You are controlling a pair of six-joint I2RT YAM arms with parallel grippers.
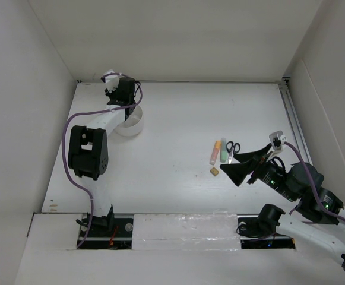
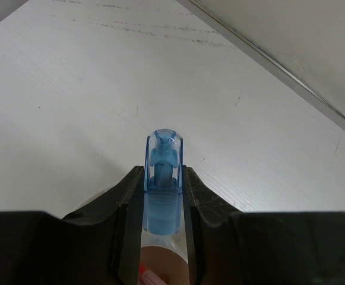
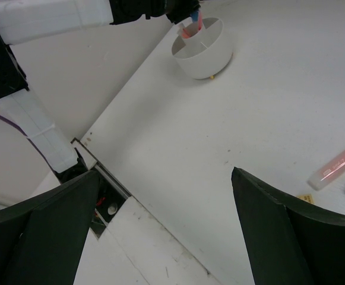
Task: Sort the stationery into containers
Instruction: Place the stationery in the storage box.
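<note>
Blue capsule [image 2: 163,151]: clamped between left gripper [image 2: 163,178] jaws, above cup [image 1: 133,126], table's 10 o'clock. Pink pens [image 3: 190,28]: standing in one cup compartment. Orange highlighter [image 1: 214,152], green highlighter [image 1: 224,150], scissors [image 1: 233,148], eraser [image 1: 214,171]: loose, 4 o'clock. Right gripper [image 1: 231,166]: jaws spread wide, nothing held, at eraser's 3 o'clock.

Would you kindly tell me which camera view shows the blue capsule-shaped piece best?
The left wrist view: the blue capsule-shaped piece fills the centre, clamped in the left gripper. The right wrist view shows only a blue sliver over the white cup; the top view does not show it.
</note>
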